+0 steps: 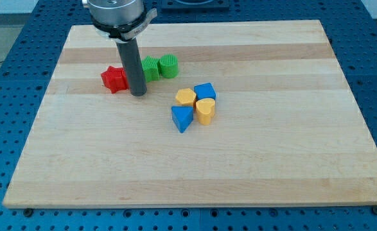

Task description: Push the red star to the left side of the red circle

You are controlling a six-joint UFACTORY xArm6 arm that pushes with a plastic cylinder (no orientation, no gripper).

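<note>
The red star (113, 78) lies on the wooden board (194, 160) at the view's upper left. My tip (138, 94) rests on the board just right of the star and slightly below it. The rod hides what lies directly behind it; a sliver of red (125, 75) shows at its left edge, which may be the red circle, but I cannot tell. A green star (151, 68) and a green round block (168, 65) sit just right of the rod.
A cluster near the board's centre holds a yellow hexagon (185, 97), a blue cube (205, 92), a blue triangle (182, 118) and a yellow heart-like block (205, 110). The board sits on a blue perforated table (8, 77).
</note>
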